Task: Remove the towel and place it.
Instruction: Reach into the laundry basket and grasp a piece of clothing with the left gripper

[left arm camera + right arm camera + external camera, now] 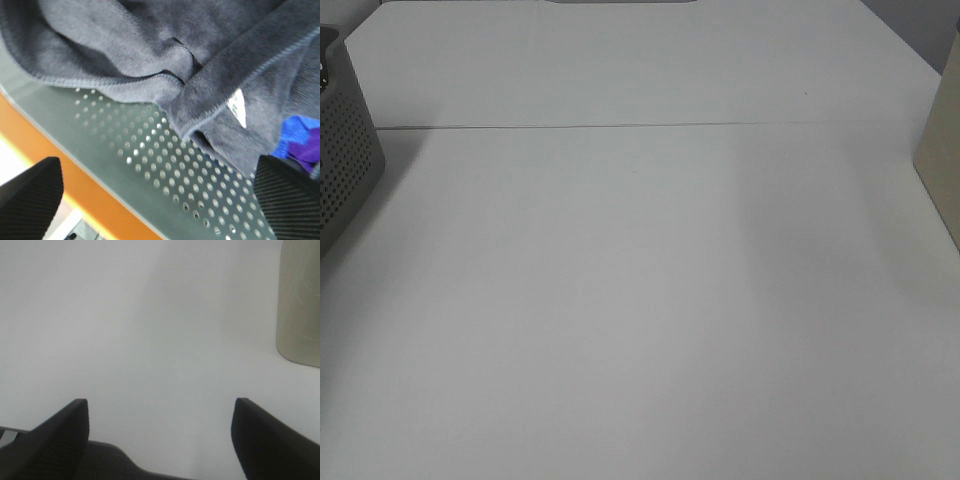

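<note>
The dark navy towel (165, 45) shows only in the left wrist view, bunched over the perforated grey wall of a basket (160, 165), with a stitched hem and a small white label (238, 107). My left gripper (157, 200) is open, its two black fingers wide apart close to the basket wall just below the towel, holding nothing. My right gripper (160, 435) is open and empty over bare white table. Neither gripper nor the towel shows in the exterior high view.
The grey perforated basket (345, 160) stands at the table's left edge. A beige container (942, 150) stands at the right edge, also in the right wrist view (300, 300). A blue and purple cloth (300, 142) lies beside the towel. An orange surface (60, 165) lies beyond the basket.
</note>
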`<state>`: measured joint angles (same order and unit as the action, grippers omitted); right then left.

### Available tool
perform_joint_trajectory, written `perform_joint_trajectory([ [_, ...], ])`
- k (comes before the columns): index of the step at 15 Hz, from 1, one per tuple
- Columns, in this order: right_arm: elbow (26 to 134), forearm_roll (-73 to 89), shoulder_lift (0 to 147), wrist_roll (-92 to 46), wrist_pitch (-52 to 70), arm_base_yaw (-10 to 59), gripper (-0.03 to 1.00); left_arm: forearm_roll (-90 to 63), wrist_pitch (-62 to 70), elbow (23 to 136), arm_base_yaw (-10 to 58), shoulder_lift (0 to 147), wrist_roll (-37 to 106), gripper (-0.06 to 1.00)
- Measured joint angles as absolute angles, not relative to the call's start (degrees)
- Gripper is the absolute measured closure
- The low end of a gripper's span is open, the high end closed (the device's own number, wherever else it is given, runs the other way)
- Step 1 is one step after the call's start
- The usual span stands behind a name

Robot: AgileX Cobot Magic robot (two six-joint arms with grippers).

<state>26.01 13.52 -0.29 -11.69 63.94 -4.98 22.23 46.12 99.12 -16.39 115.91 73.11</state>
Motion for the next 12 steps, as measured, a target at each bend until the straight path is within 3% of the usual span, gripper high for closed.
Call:
perform_joint_trajectory([
  [12,26.0,13.5,-0.3,-11.7,63.9,-5.0,0.21,23.6,37.1,99.4,-17.9,123.8,78.6,-0.03],
])
